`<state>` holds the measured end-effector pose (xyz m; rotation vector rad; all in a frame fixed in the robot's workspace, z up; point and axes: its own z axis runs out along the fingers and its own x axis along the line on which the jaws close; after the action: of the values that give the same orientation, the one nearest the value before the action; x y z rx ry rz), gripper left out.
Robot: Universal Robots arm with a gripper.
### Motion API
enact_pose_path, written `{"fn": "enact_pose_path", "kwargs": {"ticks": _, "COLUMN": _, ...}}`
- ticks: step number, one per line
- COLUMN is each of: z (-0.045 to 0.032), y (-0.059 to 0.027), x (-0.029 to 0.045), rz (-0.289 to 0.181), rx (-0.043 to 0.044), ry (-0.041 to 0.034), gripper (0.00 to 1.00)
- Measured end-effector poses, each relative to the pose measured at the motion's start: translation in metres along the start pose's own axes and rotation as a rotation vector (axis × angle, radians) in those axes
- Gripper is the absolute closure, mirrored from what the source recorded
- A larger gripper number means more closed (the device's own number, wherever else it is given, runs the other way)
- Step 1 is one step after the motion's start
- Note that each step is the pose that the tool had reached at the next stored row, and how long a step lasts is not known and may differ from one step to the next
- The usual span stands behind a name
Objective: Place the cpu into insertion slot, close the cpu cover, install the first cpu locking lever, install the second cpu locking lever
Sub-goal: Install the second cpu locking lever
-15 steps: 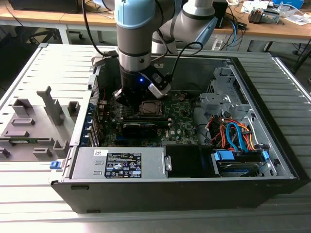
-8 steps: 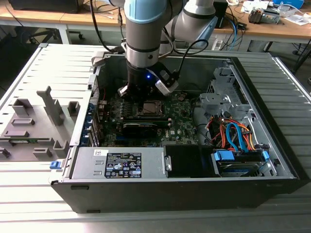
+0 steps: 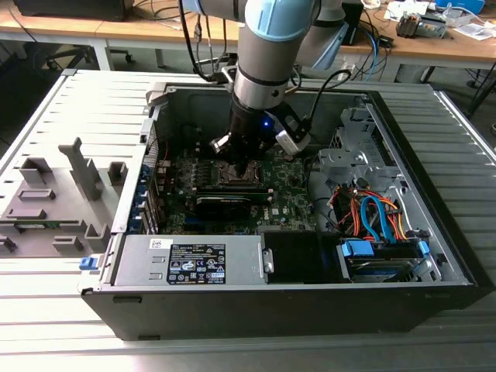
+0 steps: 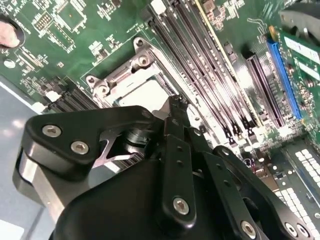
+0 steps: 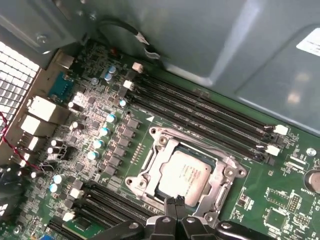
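We see the tool (image 5: 175,204) pinched narrow, holding nothing, at the six o'clock edge of the cpu cover (image 5: 215,187); we'd press straight down, keeping the cpu (image 5: 186,173) undisturbed.

Robotics lab: opened computer case (image 3: 310,294) on slatted metal table (image 3: 46,310), cluttered workbenches (image 3: 434,43).

surface: grey slatted table (image 3: 70,101) | behind: wooden workbench (image 3: 116,31), cables (image 3: 372,46) and clutter | light: even
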<state>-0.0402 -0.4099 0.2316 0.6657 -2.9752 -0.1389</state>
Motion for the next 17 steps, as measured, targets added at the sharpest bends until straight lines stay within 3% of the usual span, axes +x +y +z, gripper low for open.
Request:
{"fn": "enact_pose_path", "kwargs": {"ticks": 1, "z": 0.0003, "y": 0.0000, "x": 0.0000, "rz": 0.000, "rx": 0.0004, "ry": 0.0003, "gripper": 0.89}}
{"fn": "enact_pose_path", "kwargs": {"ticks": 2, "z": 0.0005, "y": 0.0003, "x": -0.0001, "rz": 0.001, "rx": 0.0083, "ry": 0.0042, "gripper": 0.89}}
{"fn": "enact_pose_path", "kwargs": {"ticks": 3, "z": 0.0007, "y": 0.0007, "x": -0.0003, "rz": 0.003, "rx": 0.0234, "ry": 0.0110, "gripper": 0.89}}
{"fn": "enact_pose_path", "kwargs": {"ticks": 5, "z": 0.0007, "y": 0.0024, "x": -0.0013, "rz": 0.009, "rx": 0.0753, "ry": 0.0352, "gripper": 0.89}}
{"fn": "enact_pose_path", "kwargs": {"ticks": 6, "z": 0.0007, "y": 0.0032, "x": -0.0018, "rz": 0.012, "rx": 0.0959, "ry": 0.0449, "gripper": 0.89}}
{"fn": "enact_pose_path", "kwargs": {"ticks": 7, "z": 0.0009, "y": 0.0054, "x": -0.0034, "rz": 0.016, "rx": 0.1305, "ry": 0.0610, "gripper": 0.89}}
{"fn": "enact_pose_path", "kwargs": {"ticks": 8, "z": 0.0010, "y": 0.0068, "x": -0.0046, "rz": 0.018, "rx": 0.1505, "ry": 0.0704, "gripper": 0.89}}
{"fn": "enact_pose_path", "kwargs": {"ticks": 9, "z": 0.0010, "y": 0.0072, "x": -0.0057, "rz": 0.019, "rx": 0.1561, "ry": 0.0735, "gripper": 0.89}}
{"fn": "enact_pose_path", "kwargs": {"ticks": 12, "z": 0.0029, "y": 0.0051, "x": -0.0108, "rz": 0.022, "rx": 0.1538, "ry": 0.0788, "gripper": 0.89}}
{"fn": "enact_pose_path", "kwargs": {"ticks": 17, "z": 0.0096, "y": 0.0042, "x": -0.0120, "rz": 0.119, "rx": 0.1430, "ry": 0.0765, "gripper": 0.89}}
